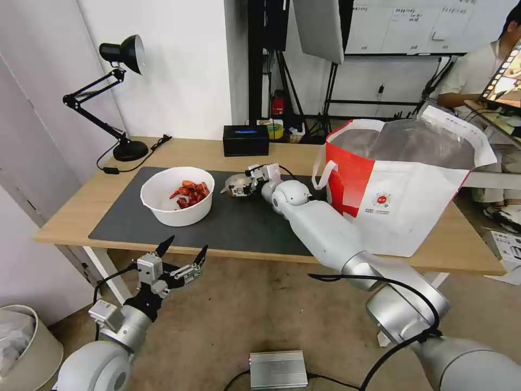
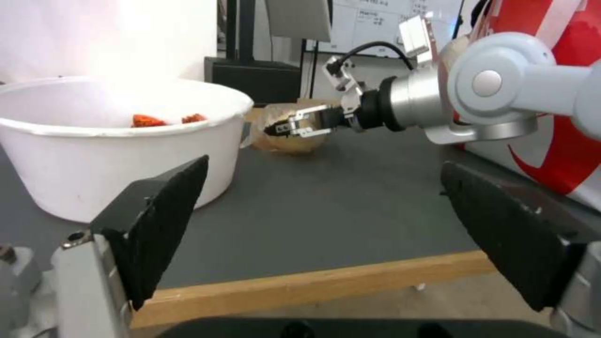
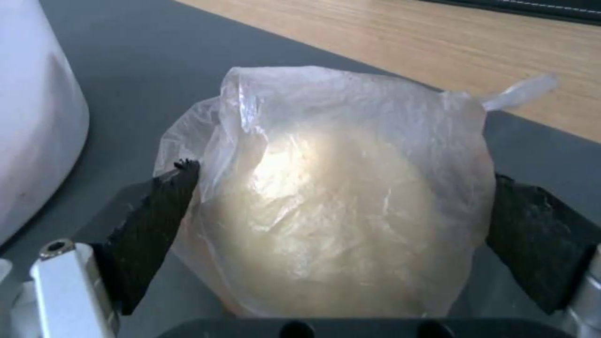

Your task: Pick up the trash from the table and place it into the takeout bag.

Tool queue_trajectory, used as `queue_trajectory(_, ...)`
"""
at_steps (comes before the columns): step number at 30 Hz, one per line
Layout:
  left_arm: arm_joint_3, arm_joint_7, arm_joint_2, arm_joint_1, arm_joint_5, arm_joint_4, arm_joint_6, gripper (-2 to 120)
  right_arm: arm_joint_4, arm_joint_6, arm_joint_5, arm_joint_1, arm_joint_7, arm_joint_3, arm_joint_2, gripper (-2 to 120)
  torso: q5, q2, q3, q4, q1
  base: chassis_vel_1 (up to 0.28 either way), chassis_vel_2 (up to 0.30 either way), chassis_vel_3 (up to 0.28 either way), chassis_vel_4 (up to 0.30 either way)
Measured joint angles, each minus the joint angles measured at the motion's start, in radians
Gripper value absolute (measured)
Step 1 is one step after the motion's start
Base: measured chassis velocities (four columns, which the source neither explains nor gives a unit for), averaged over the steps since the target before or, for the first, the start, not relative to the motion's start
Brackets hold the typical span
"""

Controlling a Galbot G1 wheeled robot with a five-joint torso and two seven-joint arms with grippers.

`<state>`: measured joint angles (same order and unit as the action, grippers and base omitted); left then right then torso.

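Note:
A small clear bag with a whitish lump lies on the dark mat of the table. My right gripper straddles it, open, with a black pad close along each side. A white bowl with red crayfish shells stands on the mat to its left. The white-and-red takeout bag stands open on the table's right part. My left gripper hangs open above the table's front edge, holding nothing.
A black tissue box sits at the table's back edge and a black desk lamp at its back left corner. On the floor lie a silver box with a cable and, at the far left, a pale bin.

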<state>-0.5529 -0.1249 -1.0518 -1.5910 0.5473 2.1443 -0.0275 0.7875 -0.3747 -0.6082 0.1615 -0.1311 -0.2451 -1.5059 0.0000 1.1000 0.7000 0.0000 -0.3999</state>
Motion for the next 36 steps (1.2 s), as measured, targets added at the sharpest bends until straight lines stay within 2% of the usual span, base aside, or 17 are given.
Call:
queue_trajectory(11, 0.002, 0.001, -0.001, 0.002, 0.001, 0.000, 0.000, 100, 0.001, 0.000, 0.001, 0.002, -0.002, -0.003, -0.001, 100, 0.0000, 0.000, 0.000, 0.0000, 0.000, 0.000, 0.000, 0.000, 0.000)
queue_trajectory(14, 0.002, 0.001, -0.001, 0.002, 0.001, 0.000, 0.000, 100, 0.001, 0.001, 0.001, 0.003, -0.002, -0.004, -0.002, 96, 0.0000, 0.000, 0.000, 0.0000, 0.000, 0.000, 0.000, 0.000, 0.000)
queue_trajectory(16, 0.002, 0.001, -0.001, 0.002, 0.002, 0.000, 0.000, 100, 0.002, 0.005, 0.001, 0.004, -0.002, -0.005, -0.002, 86, 0.0000, 0.000, 0.000, 0.0000, 0.000, 0.000, 0.000, 0.000, 0.000)
queue_trajectory(17, 0.002, 0.001, -0.001, 0.002, 0.002, 0.000, 0.000, 100, 0.002, 0.005, 0.001, 0.004, -0.002, -0.005, -0.002, 86, 0.0000, 0.000, 0.000, 0.0000, 0.000, 0.000, 0.000, 0.000, 0.000)
queue_trajectory(19, 0.002, 0.002, -0.001, 0.001, 0.002, 0.000, 0.000, 100, 0.003, 0.007, 0.001, 0.004, -0.001, -0.005, -0.002, 76, 0.0000, 0.000, 0.000, 0.0000, 0.000, 0.000, 0.000, 0.000, 0.000)
queue_trajectory(21, 0.002, 0.002, -0.001, 0.001, 0.002, 0.001, 0.000, 100, 0.004, 0.007, 0.000, 0.004, -0.001, -0.006, -0.001, 72, 0.0000, 0.000, 0.000, 0.0000, 0.000, 0.000, 0.000, 0.000, 0.000)
queue_trajectory(23, 0.002, 0.002, -0.001, 0.000, 0.002, 0.001, -0.001, 100, 0.006, 0.008, 0.000, 0.004, -0.001, -0.006, 0.001, 61, 0.0000, 0.000, 0.000, 0.0000, 0.000, 0.000, 0.000, 0.000, 0.000)
queue_trajectory(25, 0.003, 0.002, -0.001, 0.000, 0.002, 0.001, -0.001, 100, 0.006, 0.008, 0.000, 0.004, -0.001, -0.006, 0.001, 57, 0.0000, 0.000, 0.000, 0.0000, 0.000, 0.000, 0.000, 0.000, 0.000)
queue_trajectory(27, 0.005, 0.002, -0.002, 0.001, 0.002, 0.001, -0.001, 100, 0.008, 0.009, 0.000, 0.005, -0.001, -0.007, 0.003, 45, 0.0000, 0.000, 0.000, 0.0000, 0.000, 0.000, 0.000, 0.000, 0.000)
queue_trajectory(29, 0.005, 0.002, -0.002, 0.001, 0.002, 0.001, -0.001, 100, 0.008, 0.009, 0.000, 0.005, -0.001, -0.007, 0.003, 45, 0.0000, 0.000, 0.000, 0.0000, 0.000, 0.000, 0.000, 0.000, 0.000)
queue_trajectory(32, 0.009, 0.002, -0.003, 0.002, 0.001, 0.001, -0.003, 100, 0.010, 0.010, 0.000, 0.005, -0.001, -0.008, 0.005, 28, 0.0000, 0.000, 0.000, 0.0000, 0.000, 0.000, 0.000, 0.000, 0.000)
queue_trajectory(33, 0.009, 0.002, -0.003, 0.002, 0.001, 0.001, -0.003, 100, 0.010, 0.010, 0.000, 0.005, -0.001, -0.008, 0.005, 28, 0.0000, 0.000, 0.000, 0.0000, 0.000, 0.000, 0.000, 0.000, 0.000)
queue_trajectory(36, 0.010, 0.002, -0.004, 0.002, 0.001, 0.001, -0.004, 100, 0.013, 0.010, -0.001, 0.007, -0.001, -0.009, 0.007, 14, 0.0000, 0.000, 0.000, 0.0000, 0.000, 0.000, 0.000, 0.000, 0.000)
